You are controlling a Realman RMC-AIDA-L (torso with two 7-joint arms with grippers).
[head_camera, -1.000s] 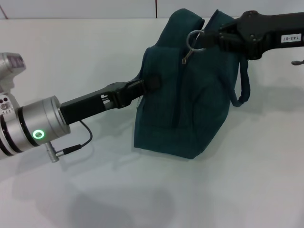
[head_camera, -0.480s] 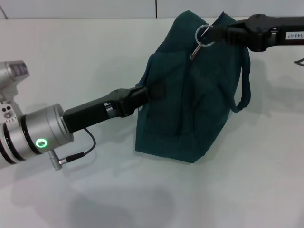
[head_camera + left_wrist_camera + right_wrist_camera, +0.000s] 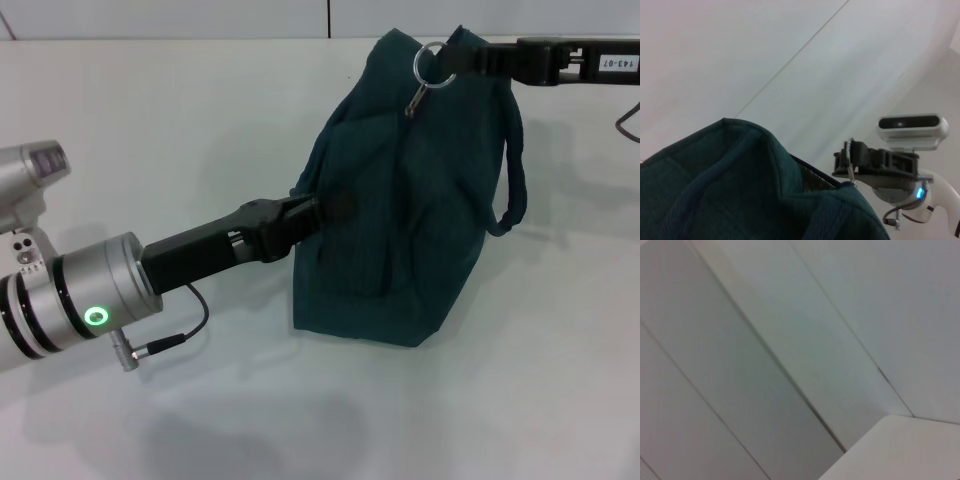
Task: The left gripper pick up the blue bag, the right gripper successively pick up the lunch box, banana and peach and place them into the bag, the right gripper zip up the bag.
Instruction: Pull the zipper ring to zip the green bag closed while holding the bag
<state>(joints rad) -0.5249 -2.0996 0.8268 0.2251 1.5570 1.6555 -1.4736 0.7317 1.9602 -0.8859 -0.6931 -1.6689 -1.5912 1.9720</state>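
The blue bag (image 3: 400,230) stands upright on the white table, its top still partly open, with a dark strap (image 3: 512,170) looping down its right side. My left gripper (image 3: 312,208) is shut on the bag's left side fabric, at mid height. At the bag's top, my right gripper (image 3: 458,62) is shut on the metal ring of the zipper pull (image 3: 428,62), whose clip hangs below. The left wrist view shows the bag's rim (image 3: 755,150) and the right gripper (image 3: 852,160) at the ring. The lunch box, banana and peach are out of view.
The white table (image 3: 150,120) spreads around the bag. A wall with a vertical seam (image 3: 329,18) runs along the far edge. A thin cable (image 3: 170,340) dangles under my left wrist. The right wrist view holds only wall panels (image 3: 790,340).
My right gripper has pulled the zipper ring up and to the right along the bag's top. The bag has straightened and shifted slightly right, with the left gripper following.
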